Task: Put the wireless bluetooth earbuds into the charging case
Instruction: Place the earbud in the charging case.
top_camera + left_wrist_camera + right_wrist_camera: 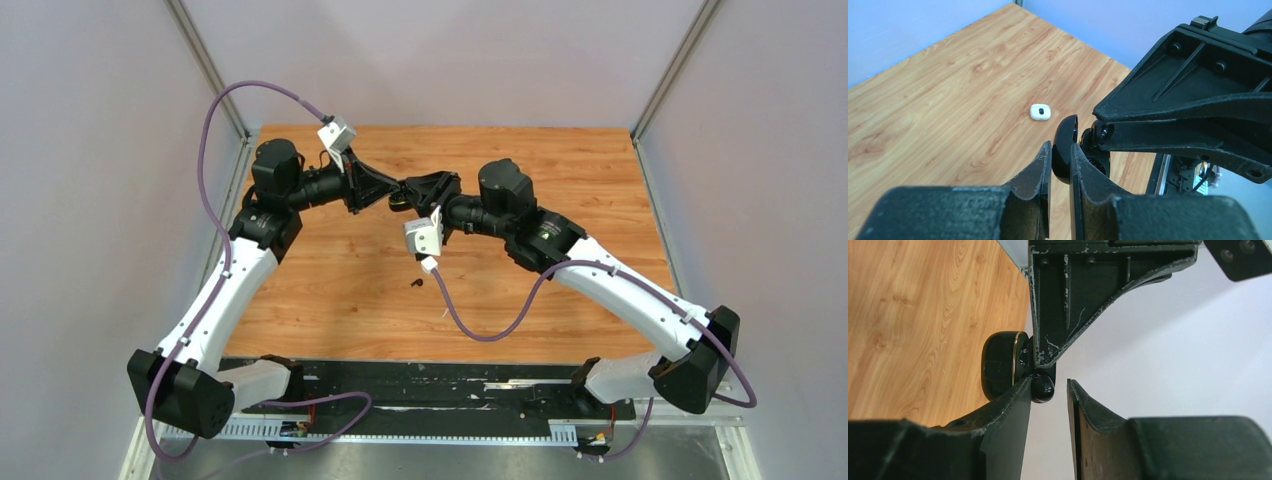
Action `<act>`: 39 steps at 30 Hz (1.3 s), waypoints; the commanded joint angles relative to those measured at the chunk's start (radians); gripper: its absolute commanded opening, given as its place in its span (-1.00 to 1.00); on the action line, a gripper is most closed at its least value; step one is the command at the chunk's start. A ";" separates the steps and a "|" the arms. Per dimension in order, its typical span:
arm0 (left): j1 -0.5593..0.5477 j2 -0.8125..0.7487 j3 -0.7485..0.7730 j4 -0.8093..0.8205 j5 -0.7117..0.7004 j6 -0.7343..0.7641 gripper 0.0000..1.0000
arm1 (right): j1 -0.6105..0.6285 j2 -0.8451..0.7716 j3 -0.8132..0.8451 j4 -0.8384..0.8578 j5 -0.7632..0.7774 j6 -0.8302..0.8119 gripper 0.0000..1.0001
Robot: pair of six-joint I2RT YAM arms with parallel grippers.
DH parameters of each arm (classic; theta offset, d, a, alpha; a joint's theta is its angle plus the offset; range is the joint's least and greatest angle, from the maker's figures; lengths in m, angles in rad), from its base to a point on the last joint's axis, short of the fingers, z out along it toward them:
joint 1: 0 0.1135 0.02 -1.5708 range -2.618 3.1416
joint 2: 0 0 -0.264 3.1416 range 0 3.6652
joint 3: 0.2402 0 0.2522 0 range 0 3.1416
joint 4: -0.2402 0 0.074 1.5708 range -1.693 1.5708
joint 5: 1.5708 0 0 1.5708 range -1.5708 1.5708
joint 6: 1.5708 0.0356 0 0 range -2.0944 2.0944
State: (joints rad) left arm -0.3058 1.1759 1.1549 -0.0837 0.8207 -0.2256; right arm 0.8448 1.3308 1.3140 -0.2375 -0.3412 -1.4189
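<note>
Left gripper (1060, 156) tight on black charging case (1066, 131), right gripper (1048, 385) spread; white case (1040, 112) only in left-wrist view.

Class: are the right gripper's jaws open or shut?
Open: the right gripper shows a clear gap between its fingers; the black earbud sits beside just one finger.

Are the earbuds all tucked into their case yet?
Not yet; nothing clearly finished. In hand: the left gripper clamps the black case in mid-air, with a black earbud against it beside the right gripper, jaws parted. Left: a tiny black piece, maybe another earbud, lies on the table, and a small white case waits.
</note>
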 commanded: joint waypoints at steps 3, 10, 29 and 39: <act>-0.003 -0.017 0.008 0.076 0.054 0.003 -1.00 | -0.018 0.043 0.091 -0.045 -0.020 0.161 -0.28; -0.003 -0.022 -0.003 0.078 0.046 0.011 -1.00 | -0.024 0.049 0.124 -0.097 -0.062 0.214 -0.29; -0.003 -0.021 -0.002 0.072 0.030 0.044 -1.00 | -0.036 0.020 0.173 -0.168 -0.147 0.361 -0.28; -0.003 -0.009 0.003 0.076 0.031 0.048 -1.00 | -0.042 -0.002 0.173 -0.198 -0.155 0.416 -0.25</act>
State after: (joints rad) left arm -0.3061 1.1759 1.1507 -0.0570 0.8402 -0.1951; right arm 0.8097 1.3693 1.4513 -0.4206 -0.4648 -1.0573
